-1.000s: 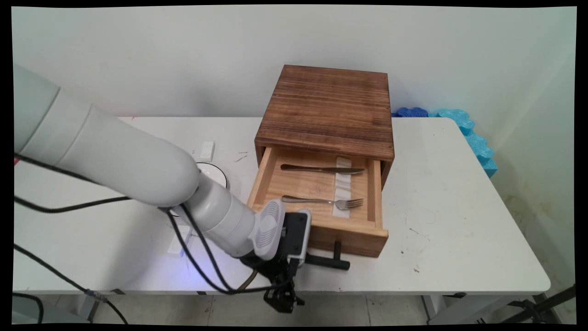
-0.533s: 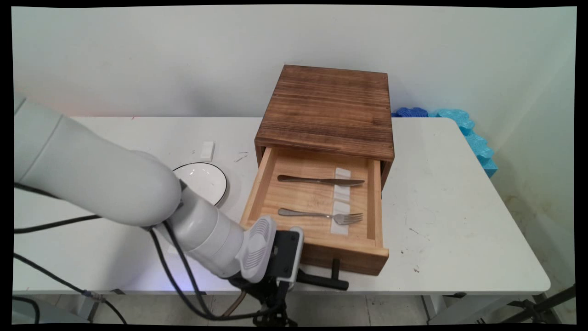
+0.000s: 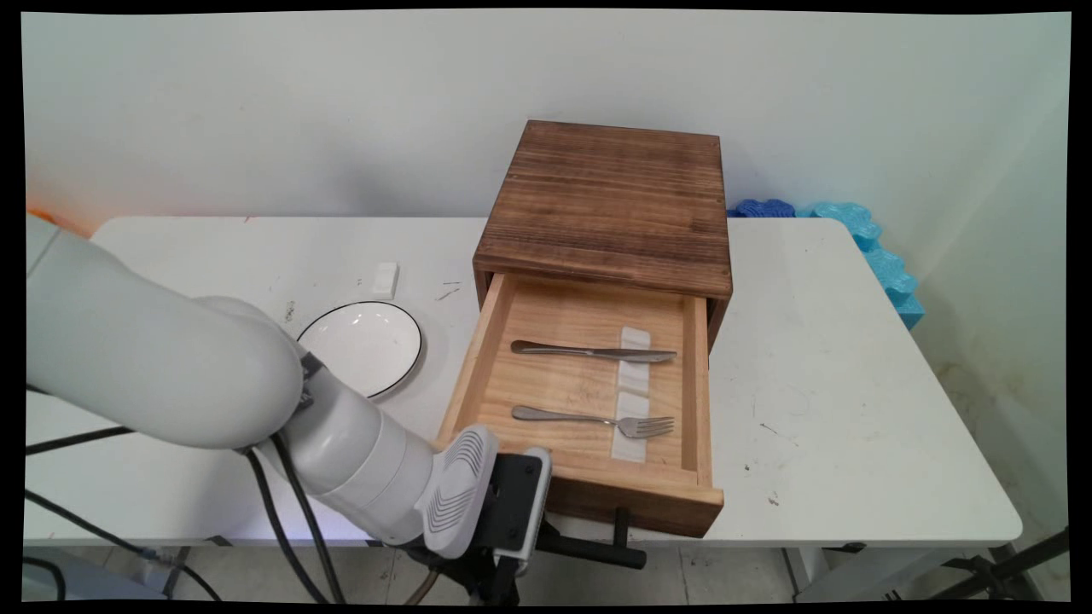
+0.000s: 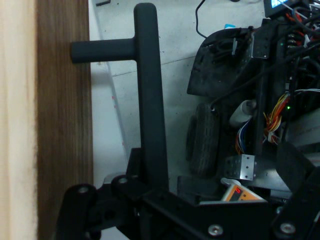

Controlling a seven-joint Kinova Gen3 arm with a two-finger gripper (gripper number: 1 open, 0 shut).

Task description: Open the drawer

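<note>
A dark wooden box point(image 3: 610, 196) stands at the back of the white table, and its light wooden drawer point(image 3: 473, 367) is drawn far out toward the near edge. In the drawer lie a knife point(image 3: 593, 350) and a fork point(image 3: 593, 419), across a white strip point(image 3: 633, 401). A black T-shaped handle point(image 3: 597, 553) sticks out of the drawer front past the table's edge. My gripper point(image 4: 152, 192) is wide open at the handle's bar point(image 4: 150, 100), right beside the drawer front point(image 4: 62, 150). In the main view the wrist hides most of the gripper point(image 3: 531, 547).
A white plate with a black rim point(image 3: 365, 345) lies left of the drawer, and a small white block point(image 3: 385, 277) sits behind it. Blue foam pieces point(image 3: 862, 239) line the table's far right corner. Black cables hang from the arm.
The drawer has slid further out toward the table's near edge, and my gripper has moved the same way with the handle. The knife and fork rode along in the drawer.
</note>
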